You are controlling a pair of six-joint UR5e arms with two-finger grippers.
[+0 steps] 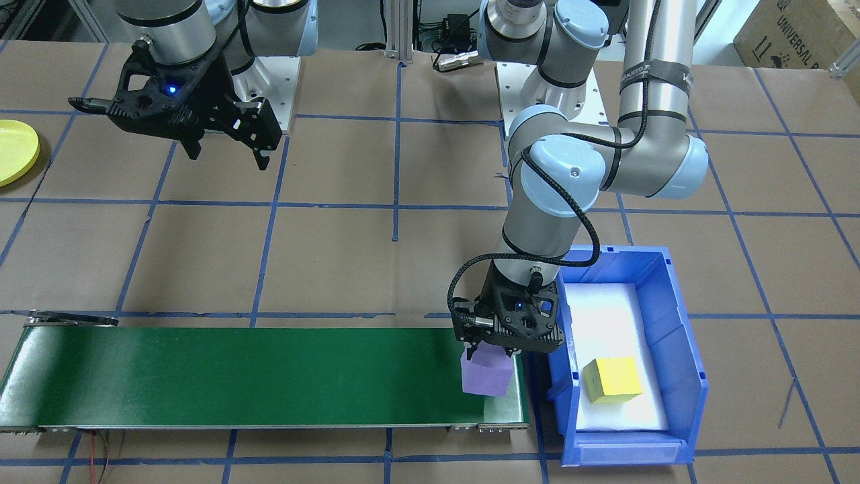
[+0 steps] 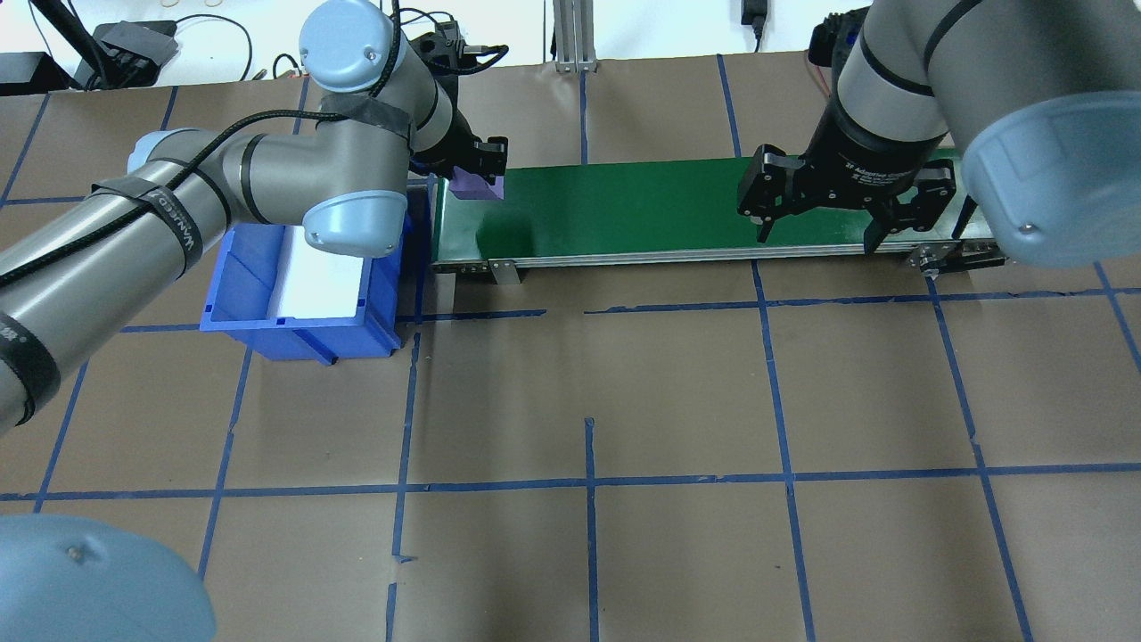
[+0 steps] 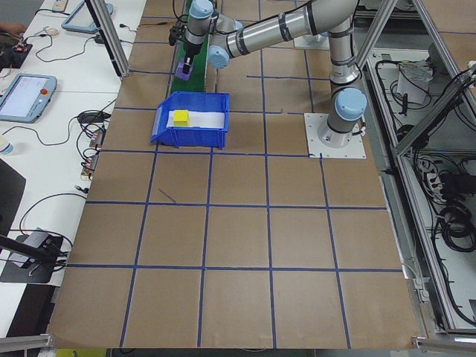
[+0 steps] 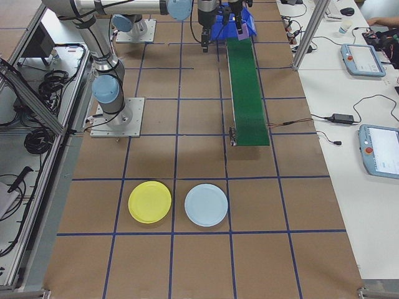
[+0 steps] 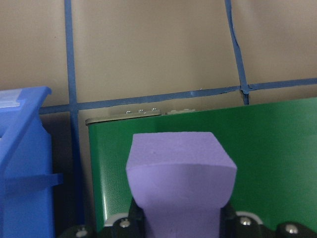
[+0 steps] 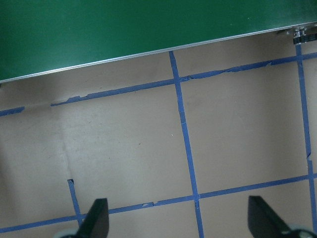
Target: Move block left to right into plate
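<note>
My left gripper [image 1: 489,353] is shut on a purple block [image 1: 485,378], low over the end of the green conveyor belt [image 1: 255,376] beside the blue bin. In the left wrist view the purple block [image 5: 181,173] sits squeezed between the fingers, above the belt's edge. A yellow block [image 1: 611,380] lies inside the blue bin [image 1: 678,336]. Near the belt's other end my right gripper [image 2: 818,237] hangs open and empty above the table. The yellow plate [image 4: 149,201] lies on the table past that end of the belt, and shows at the edge as the plate [image 1: 15,151].
A light blue plate [image 4: 206,204] lies beside the yellow one. White padding lines the bin's floor. Brown paper with a grid of blue tape covers the table. Tablets and cables lie on the side bench beyond the belt.
</note>
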